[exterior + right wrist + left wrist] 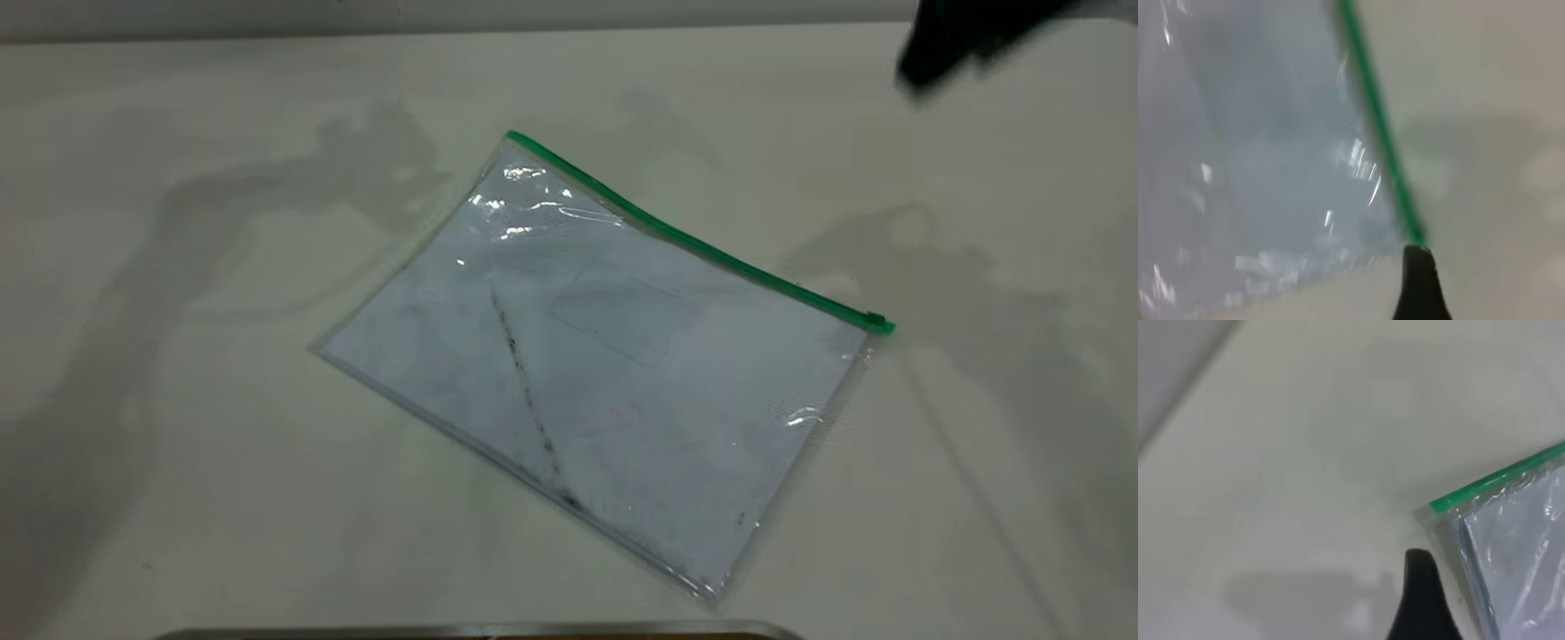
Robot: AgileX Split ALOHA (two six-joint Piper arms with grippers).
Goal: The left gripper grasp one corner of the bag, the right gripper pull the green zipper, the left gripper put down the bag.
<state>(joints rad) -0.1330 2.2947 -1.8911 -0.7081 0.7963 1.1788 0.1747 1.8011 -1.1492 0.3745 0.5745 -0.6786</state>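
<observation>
The bag (pixel 613 373) lies flat on the pale table, a clear pouch with a white sheet and a dark diagonal smudge. The green zipper (pixel 693 240) runs along its far long edge, with the slider tab (pixel 876 320) at the right end. The corner of the bag (pixel 514 138) at the zipper's left end also shows in the left wrist view (pixel 1438 507). One black tip of my left gripper (pixel 1421 587) hangs above the table just beside that corner, apart from it. My right gripper (pixel 1418 280) hovers by the zipper's (pixel 1378 133) end. The right arm (pixel 942 44) is a blurred black shape at the top right.
A grey metal edge (pixel 480 631) runs along the near side of the table. The table's far edge meets a pale wall (pixel 444 13). Arm shadows fall on the table left and right of the bag.
</observation>
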